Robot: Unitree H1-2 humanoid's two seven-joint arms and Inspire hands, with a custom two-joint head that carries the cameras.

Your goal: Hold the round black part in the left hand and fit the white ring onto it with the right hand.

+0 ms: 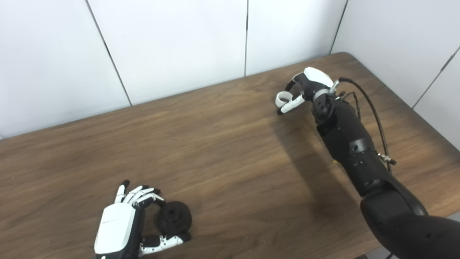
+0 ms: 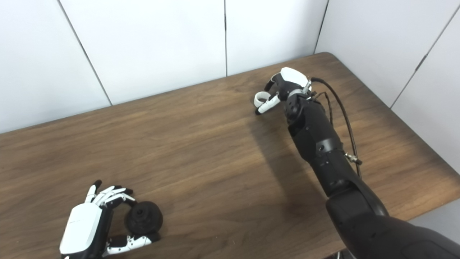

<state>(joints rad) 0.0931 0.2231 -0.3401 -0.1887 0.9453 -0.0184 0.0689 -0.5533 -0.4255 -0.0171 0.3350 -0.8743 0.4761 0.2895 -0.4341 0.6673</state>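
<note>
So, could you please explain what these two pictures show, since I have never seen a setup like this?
Both pictures come from two cameras side by side on a humanoid robot's head, looking down at a wooden table, so they show one scene from slightly different spots. The black arms entering from the bottom are the robot's own. Its left hand is cupped around a round black part near the front edge; whether the part is lifted or resting on the table is unclear. Its right hand is stretched to the far side, fingers closing around a small white ring. Behind the table are plain white wall panels.
</note>
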